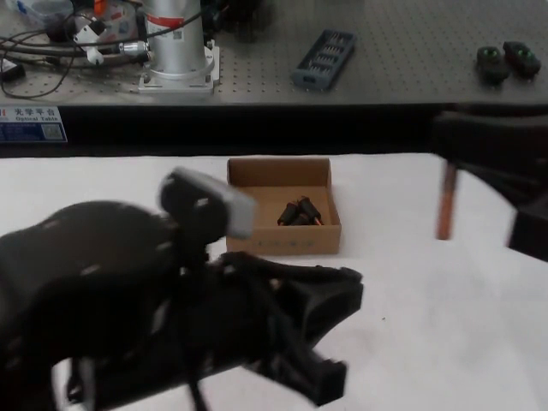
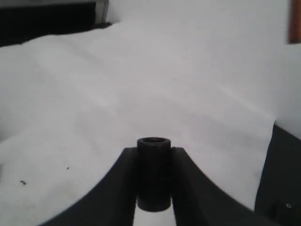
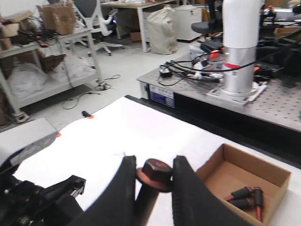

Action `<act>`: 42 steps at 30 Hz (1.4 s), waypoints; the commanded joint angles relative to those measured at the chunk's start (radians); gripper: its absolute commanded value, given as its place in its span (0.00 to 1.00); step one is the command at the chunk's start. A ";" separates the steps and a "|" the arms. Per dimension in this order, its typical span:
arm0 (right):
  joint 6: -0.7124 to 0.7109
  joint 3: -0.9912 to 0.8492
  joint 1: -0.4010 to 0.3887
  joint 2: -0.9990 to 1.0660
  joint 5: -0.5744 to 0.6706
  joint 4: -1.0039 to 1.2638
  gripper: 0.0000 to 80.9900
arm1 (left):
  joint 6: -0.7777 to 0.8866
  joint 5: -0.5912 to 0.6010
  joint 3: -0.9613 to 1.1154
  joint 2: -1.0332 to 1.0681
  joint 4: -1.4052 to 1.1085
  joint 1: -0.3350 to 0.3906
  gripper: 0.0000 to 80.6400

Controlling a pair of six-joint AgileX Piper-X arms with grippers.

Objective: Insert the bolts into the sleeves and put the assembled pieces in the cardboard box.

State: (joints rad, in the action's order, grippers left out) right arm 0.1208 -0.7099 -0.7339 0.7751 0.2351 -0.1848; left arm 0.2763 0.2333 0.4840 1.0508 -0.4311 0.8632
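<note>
A black cylindrical sleeve (image 2: 153, 174) is clamped in the left gripper (image 2: 154, 151); a copper hex-headed bolt (image 3: 155, 173) is pinched in the right gripper (image 3: 154, 162), near the brown cardboard box (image 1: 282, 242).

Pretty cluttered lab. White cloth (image 1: 445, 342) covers lower half of high view. Perforated metal table (image 1: 394, 51) across top, silver column (image 1: 175, 38) and cable tangle (image 1: 51, 34) upper left, blue rack (image 1: 324, 58) top centre. Farther back: grey floor (image 3: 122, 61), metal shelving (image 3: 56, 41), office chair (image 3: 89, 9), white sack (image 3: 162, 28).

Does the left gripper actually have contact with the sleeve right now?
Touching. The left wrist view shows the sleeve standing upright inside the left gripper, pinched on both sides with no gap visible.
</note>
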 commanded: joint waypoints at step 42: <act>0.125 0.120 -0.061 0.028 0.086 0.398 0.04 | -0.186 0.084 -0.068 -0.126 -0.154 -0.002 0.01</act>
State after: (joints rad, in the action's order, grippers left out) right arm 0.2541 -0.5846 -0.7984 0.8181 0.3222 0.2312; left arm 0.1084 0.3305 0.4100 0.9363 -0.5722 0.8632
